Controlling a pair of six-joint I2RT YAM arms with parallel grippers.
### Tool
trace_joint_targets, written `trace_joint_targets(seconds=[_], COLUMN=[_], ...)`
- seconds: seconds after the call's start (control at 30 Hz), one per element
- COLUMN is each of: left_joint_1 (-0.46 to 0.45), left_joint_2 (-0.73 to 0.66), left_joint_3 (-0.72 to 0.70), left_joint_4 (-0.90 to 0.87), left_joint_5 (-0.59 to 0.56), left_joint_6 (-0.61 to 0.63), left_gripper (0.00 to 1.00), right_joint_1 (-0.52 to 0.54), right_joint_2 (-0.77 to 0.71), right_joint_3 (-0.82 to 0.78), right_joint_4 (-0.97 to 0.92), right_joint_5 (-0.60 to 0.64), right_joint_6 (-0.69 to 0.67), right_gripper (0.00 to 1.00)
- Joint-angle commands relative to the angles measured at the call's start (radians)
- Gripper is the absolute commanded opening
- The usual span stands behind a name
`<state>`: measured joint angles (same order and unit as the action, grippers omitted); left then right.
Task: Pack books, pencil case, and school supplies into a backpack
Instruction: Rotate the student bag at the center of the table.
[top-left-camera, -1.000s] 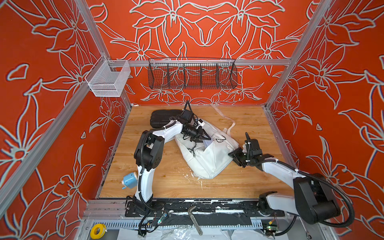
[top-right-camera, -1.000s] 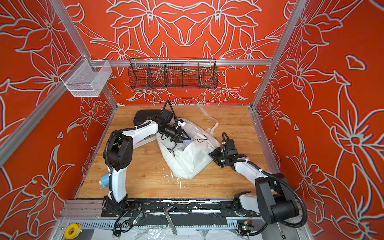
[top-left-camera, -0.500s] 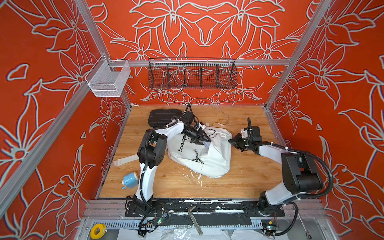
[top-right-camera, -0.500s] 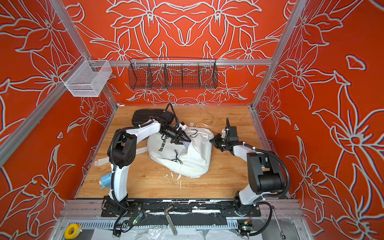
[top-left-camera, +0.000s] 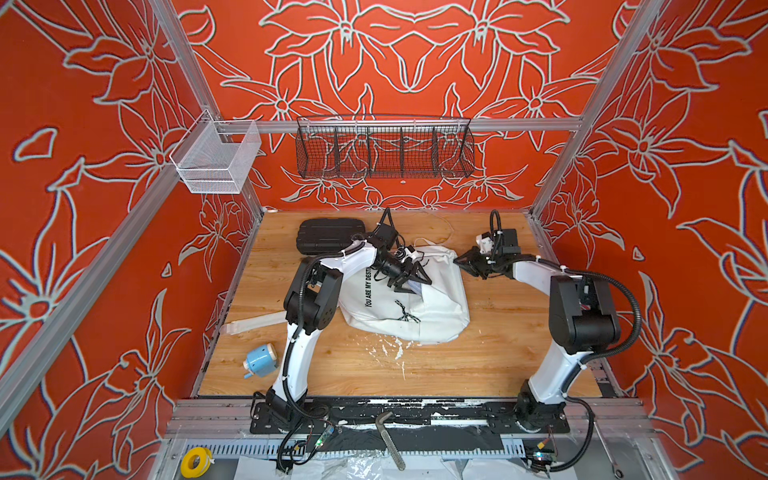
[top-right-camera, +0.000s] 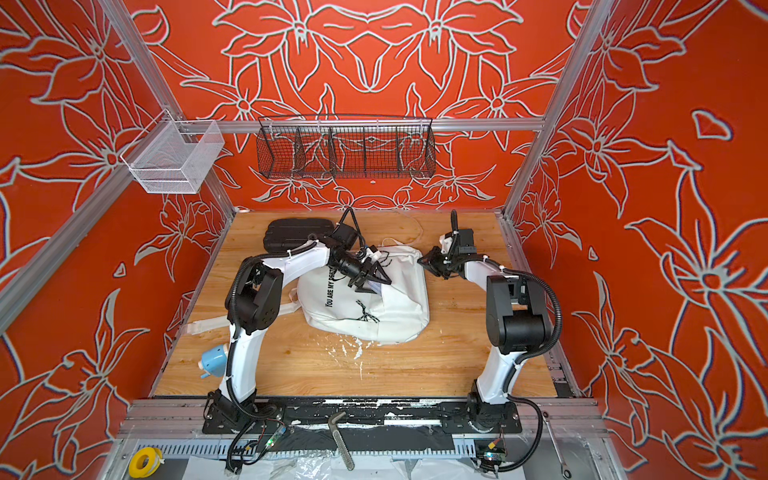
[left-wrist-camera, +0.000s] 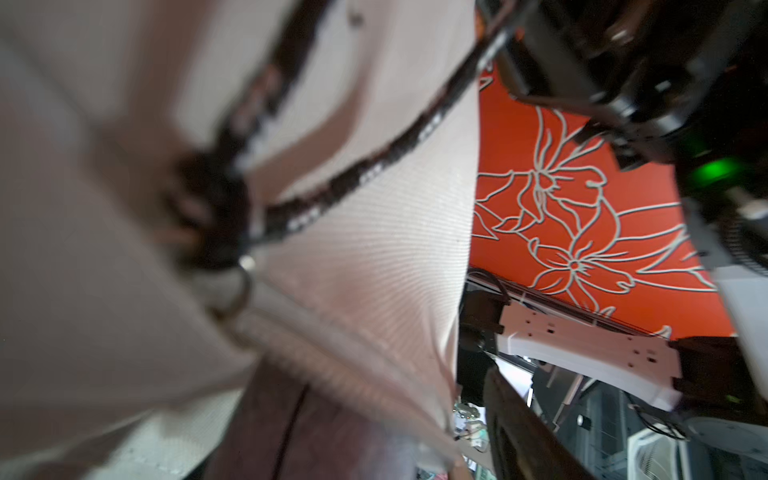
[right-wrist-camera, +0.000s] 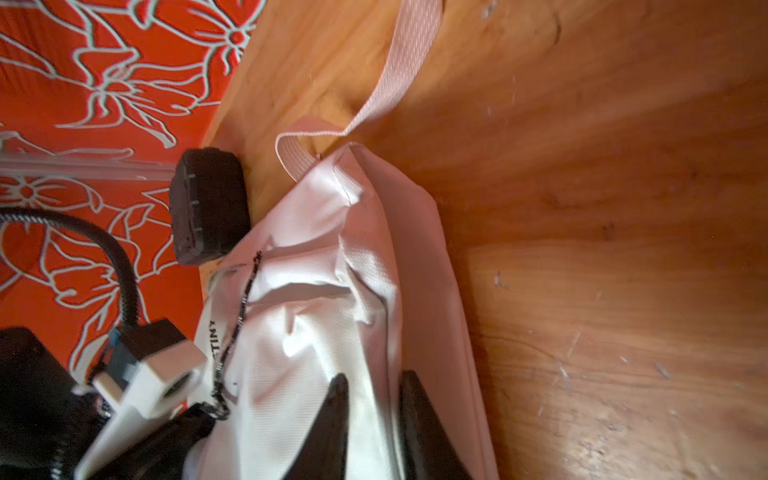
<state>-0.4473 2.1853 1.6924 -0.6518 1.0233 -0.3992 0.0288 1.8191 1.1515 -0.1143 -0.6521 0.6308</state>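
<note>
The backpack (top-left-camera: 432, 307) (top-right-camera: 399, 307) lies flat in the middle of the table (top-left-camera: 498, 353), a little toward the back, print side up. One strap (top-left-camera: 253, 324) trails off it across the wood toward the left wall.

The left claw (top-left-camera: 411, 284) (top-right-camera: 374, 282) hangs over the upper part of the backpack, right by the end of the lettering, its jaws spread wide in a V with nothing clamped that I can make out. Something pale shows just under it, too small to name. The left wrist view is mostly blur: white backpack (left-wrist-camera: 374, 249) fabric close up, with a black cord (left-wrist-camera: 374, 166) running across it.

The right claw (top-left-camera: 459, 262) (top-right-camera: 422, 262) reaches in from the right to the backpack's far right corner. In the right wrist view its fingers (right-wrist-camera: 332, 415) stand partly apart, astride a raised fold of the backpack (right-wrist-camera: 316, 332), with fabric filling the gap at the claw (right-wrist-camera: 376, 376). Whether they pinch it or merely straddle it, I cannot tell. Another strap (right-wrist-camera: 399, 70) curls away over the wood there.

The sharpener (top-left-camera: 259, 361) (top-right-camera: 214, 359) lies on the table near the front left, just beside the left arm's base and well apart from the backpack. A black case (top-left-camera: 330, 235) (right-wrist-camera: 208, 205) sits at the back left, close to the backpack's top.
</note>
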Motion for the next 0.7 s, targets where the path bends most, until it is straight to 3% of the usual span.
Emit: trace_joint_targets(seconds=[0.0,0.17,0.3,0.43,0.57,0.67], left_joint_1=[0.019,0.022,0.024,0.020,0.012,0.012], left_joint_2=[-0.083,-0.206,-0.259,-0.191,-0.153,-0.140], left_joint_3=[-0.038,-0.106,-0.140,-0.098,-0.079,-0.070], left_joint_4=[-0.021,0.034,0.058,0.040,0.030,-0.004], left_joint_5=[-0.146,-0.279,-0.301,-0.250,-0.250,-0.288], left_joint_6=[0.018,0.009,0.009,0.001,0.013,0.025], left_gripper=[0.71,0.71,0.66,0.46,0.11,0.09], right_joint_1=[-0.010,-0.003,0.012,0.054,0.077,0.093], right_joint_2=[0.040,-0.012,-0.063,-0.043,-0.004,0.029], right_joint_3=[0.082,0.115,0.110,0.090,0.092,0.118], right_joint_4=[-0.175,-0.299,-0.345,-0.324,-0.288,-0.302], right_joint_5=[0.039,0.175,0.189,0.164,0.130,0.136], right_joint_6=[-0.125,-0.241,-0.284,-0.296,-0.260,-0.270], right_gripper=[0.35,0.52,0.57,0.59,0.60,0.60])
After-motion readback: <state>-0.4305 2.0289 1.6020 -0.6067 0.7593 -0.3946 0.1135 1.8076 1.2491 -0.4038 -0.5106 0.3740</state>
